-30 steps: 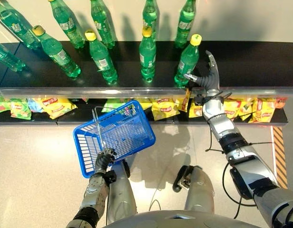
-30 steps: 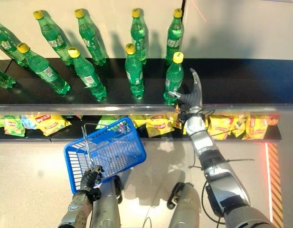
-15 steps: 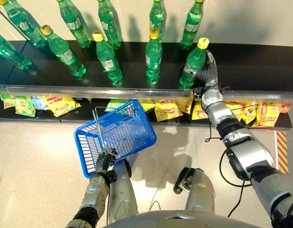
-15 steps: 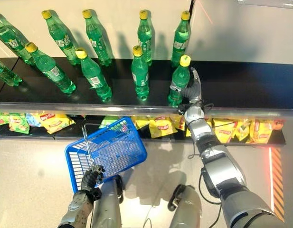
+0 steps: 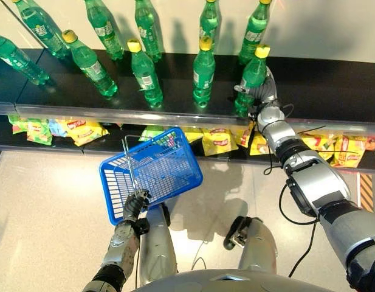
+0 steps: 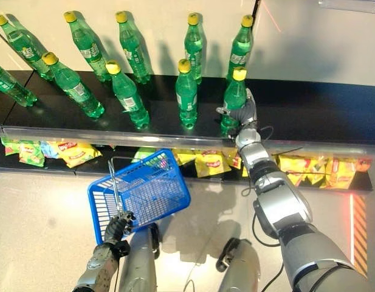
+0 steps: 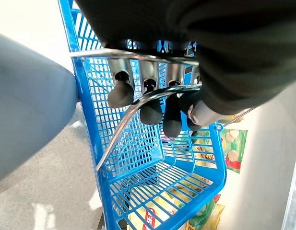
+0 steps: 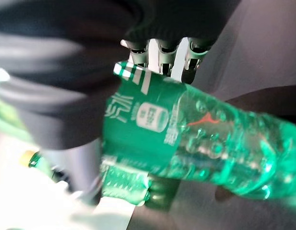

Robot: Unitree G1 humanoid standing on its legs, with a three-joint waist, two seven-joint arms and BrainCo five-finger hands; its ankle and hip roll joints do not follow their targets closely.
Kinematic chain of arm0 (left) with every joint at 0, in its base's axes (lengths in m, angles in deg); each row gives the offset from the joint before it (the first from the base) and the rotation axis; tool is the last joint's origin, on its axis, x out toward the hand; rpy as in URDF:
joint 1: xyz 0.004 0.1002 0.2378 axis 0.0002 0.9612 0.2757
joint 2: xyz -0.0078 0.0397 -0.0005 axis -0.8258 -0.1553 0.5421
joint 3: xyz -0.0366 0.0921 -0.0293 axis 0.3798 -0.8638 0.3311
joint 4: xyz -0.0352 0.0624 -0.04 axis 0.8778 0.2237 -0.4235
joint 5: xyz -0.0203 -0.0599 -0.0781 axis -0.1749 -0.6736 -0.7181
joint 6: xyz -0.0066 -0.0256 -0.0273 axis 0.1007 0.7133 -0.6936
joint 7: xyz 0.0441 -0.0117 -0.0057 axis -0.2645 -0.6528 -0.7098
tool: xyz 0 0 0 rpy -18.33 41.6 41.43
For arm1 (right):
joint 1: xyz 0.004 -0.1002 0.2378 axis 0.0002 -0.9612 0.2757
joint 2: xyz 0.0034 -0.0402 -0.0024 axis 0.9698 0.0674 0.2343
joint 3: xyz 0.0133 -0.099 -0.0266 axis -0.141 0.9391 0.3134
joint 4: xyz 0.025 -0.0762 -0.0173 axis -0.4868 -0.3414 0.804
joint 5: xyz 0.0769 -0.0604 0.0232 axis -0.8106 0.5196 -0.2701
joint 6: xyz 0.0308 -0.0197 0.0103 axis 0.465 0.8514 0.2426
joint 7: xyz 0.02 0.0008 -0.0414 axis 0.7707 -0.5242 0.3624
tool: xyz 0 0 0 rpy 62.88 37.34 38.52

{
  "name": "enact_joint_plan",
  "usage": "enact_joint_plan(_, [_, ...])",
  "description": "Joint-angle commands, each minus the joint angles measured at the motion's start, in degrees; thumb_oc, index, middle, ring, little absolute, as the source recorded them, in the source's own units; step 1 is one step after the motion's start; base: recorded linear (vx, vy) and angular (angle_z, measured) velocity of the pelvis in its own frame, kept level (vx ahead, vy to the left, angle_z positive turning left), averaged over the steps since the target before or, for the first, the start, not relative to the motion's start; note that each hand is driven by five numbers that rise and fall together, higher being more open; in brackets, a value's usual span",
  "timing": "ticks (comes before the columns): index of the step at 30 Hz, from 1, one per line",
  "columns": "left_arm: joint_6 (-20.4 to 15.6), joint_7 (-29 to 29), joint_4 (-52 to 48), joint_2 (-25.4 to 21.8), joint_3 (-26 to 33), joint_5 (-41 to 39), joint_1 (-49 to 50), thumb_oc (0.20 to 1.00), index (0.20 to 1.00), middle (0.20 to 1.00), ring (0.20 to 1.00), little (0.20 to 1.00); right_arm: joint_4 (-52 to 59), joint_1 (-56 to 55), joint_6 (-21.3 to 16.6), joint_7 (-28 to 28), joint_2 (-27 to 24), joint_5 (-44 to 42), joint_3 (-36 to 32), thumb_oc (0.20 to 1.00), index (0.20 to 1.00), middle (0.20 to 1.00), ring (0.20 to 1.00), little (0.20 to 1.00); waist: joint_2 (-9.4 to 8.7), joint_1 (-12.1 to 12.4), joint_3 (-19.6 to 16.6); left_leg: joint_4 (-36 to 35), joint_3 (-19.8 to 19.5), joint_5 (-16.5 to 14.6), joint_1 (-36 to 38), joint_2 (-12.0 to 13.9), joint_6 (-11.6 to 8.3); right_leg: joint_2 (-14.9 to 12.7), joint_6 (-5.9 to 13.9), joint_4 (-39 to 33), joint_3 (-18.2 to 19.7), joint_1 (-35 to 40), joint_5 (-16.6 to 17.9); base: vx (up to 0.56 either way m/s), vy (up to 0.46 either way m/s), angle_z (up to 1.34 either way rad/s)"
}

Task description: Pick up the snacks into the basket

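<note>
About to grip green bottle (image 5: 251, 85): right robot hand (image 5: 264, 91) | left robot hand (image 5: 135, 204) clutching basket handle (image 5: 130, 167) | snack bags (image 5: 219, 141) below

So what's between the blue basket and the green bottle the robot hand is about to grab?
In the left eye view, the top shelf's pale front edge and yellow snack packets lie between the blue plastic basket and the green yellow-capped bottle at the right robot hand.

Bottles (image 5: 144, 74) are stood in rows on the upper shelf (image 5: 333, 85). Snack bags (image 5: 217, 140) are laid on the shelf beneath, behind the basket (image 5: 152, 173).
</note>
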Motion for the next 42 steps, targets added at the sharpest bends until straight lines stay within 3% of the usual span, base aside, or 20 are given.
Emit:
enact_joint_plan(1, [-1.52, 1.04, -3.01, -1.22, -4.59, -1.84, 2.92, 0.200, 0.200, 0.200, 0.200, 0.200, -2.01, 6.51, -1.97, -0.18, -1.31, -1.80, -0.01, 0.200, 0.200, 0.200, 0.200, 0.200, 1.04, 1.54, -0.29, 1.61, 1.18, -1.97, 0.02, -1.10, 3.19, 0.86, 3.67, -3.35, 0.41, 0.58, 4.91, 0.00, 0.006, 0.04])
enact_joint_plan(10, [-1.63, 0.44, -2.42, -0.86, -4.64, -1.96, 2.10, 0.200, 0.200, 0.200, 0.200, 0.200, 0.12, 6.46, -2.43, -1.49, -2.05, -1.83, -0.19, 0.200, 0.200, 0.200, 0.200, 0.200, 0.61, 1.14, -0.16, 1.30, 1.29, -1.83, 0.56, -1.11, 3.19, 0.95, 3.70, -3.60, 0.66, 0.88, 5.10, -0.01, 0.001, 0.00])
enact_joint_plan(11, [-1.64, 0.44, -2.45, -0.86, -4.63, -1.96, 2.02, 0.200, 0.200, 0.200, 0.200, 0.200, 0.15, 6.54, -2.44, -1.50, -2.10, -1.83, -0.20, 0.200, 0.200, 0.200, 0.200, 0.200, 0.55, 1.09, -0.22, 0.45, 1.67, -0.27, 0.11, -1.25, 3.86, 0.94, 2.92, -4.57, 0.19, 0.55, 6.43, 0.00, 0.000, 0.00])
enact_joint_plan(12, [-1.66, 0.28, -2.54, -0.79, -4.41, -1.99, 1.95, 0.200, 0.200, 0.200, 0.200, 0.200, 2.06, 5.46, -2.80, -1.76, -2.39, -2.16, -0.66, 0.200, 0.200, 0.200, 0.200, 0.200, 0.47, 0.86, -0.15, 1.31, 1.32, -1.88, 0.75, -1.00, 3.15, 1.09, 3.64, -3.69, 0.81, 0.97, 5.10, -0.06, 0.002, 0.00])
enact_joint_plan(13, [-1.66, 0.28, -2.58, -0.80, -4.42, -1.99, 1.88, 0.200, 0.200, 0.200, 0.200, 0.200, 2.15, 5.48, -2.78, -1.79, -2.44, -2.14, -0.69, 0.200, 0.200, 0.200, 0.200, 0.200, 0.41, 0.83, -0.21, 0.46, 1.71, -0.32, 0.31, -1.13, 3.81, 1.07, 2.87, -4.66, 0.35, 0.64, 6.43, 0.00, 0.000, 0.00])
enact_joint_plan(16, [-1.80, 0.00, -2.80, -0.66, -3.96, -2.14, 1.80, 0.200, 0.200, 0.200, 0.200, 0.200, 6.51, 3.69, -3.28, -2.55, -2.82, -1.60, -1.31, 0.200, 0.200, 0.200, 0.200, 0.200, 0.30, 0.40, -0.15, 0.27, 1.75, -0.30, 0.72, -1.07, 3.82, 1.14, 2.93, -4.78, 0.45, 0.83, 6.57, -0.02, 0.003, 0.00])
enact_joint_plan(22, [-2.58, -1.24, -4.62, 0.62, -1.28, -2.93, 1.37, 0.200, 0.200, 0.200, 0.200, 0.200, 25.95, -7.82, -4.86, -7.22, -3.10, 5.14, -5.60, 0.200, 0.200, 0.200, 0.200, 0.200, 0.23, -0.76, 0.09, 0.12, 1.90, -0.56, 2.03, -0.88, 3.78, 1.08, 3.14, -4.83, 0.33, 2.33, 6.32, 0.00, 0.000, 0.00])
enact_joint_plan(33, [-4.71, -2.77, -6.76, 1.05, 1.45, -0.25, 1.51, 0.200, 0.200, 0.200, 0.200, 0.200, 50.48, -24.73, -7.66, -13.14, -3.74, 21.47, -11.94, 0.200, 0.200, 0.200, 0.200, 0.200, -0.15, -1.39, -0.29, -2.17, 1.72, -0.24, 5.04, -0.93, 3.77, 1.16, 3.68, -6.53, -0.20, 5.62, 6.37, 0.01, -0.005, 0.01])
enact_joint_plan(38, [-5.37, -2.83, -7.86, 0.91, 1.37, 0.21, 2.04, 0.200, 0.200, 0.200, 0.200, 0.200, 57.46, -27.58, -9.45, -13.08, -3.84, 25.53, -11.16, 0.200, 0.200, 0.200, 0.200, 0.200, -0.45, -1.41, -0.33, -3.18, 1.62, 0.31, 5.64, -1.06, 3.71, 1.41, 3.78, -7.19, -0.24, 6.01, 6.61, 0.00, 0.000, 0.00])
enact_joint_plan(42, [-5.51, -2.61, -10.35, 0.67, 1.00, -0.52, 2.88, 0.200, 0.200, 0.200, 0.200, 0.200, 61.39, -29.47, -10.90, -9.12, -2.65, 22.45, -8.66, 0.200, 0.200, 0.200, 0.200, 0.200, -0.85, -1.25, -0.13, -3.94, 1.53, 0.86, 5.97, -1.15, 3.76, 1.44, 3.84, -8.12, -0.66, 6.55, 7.16, 0.00, 0.000, 0.00])
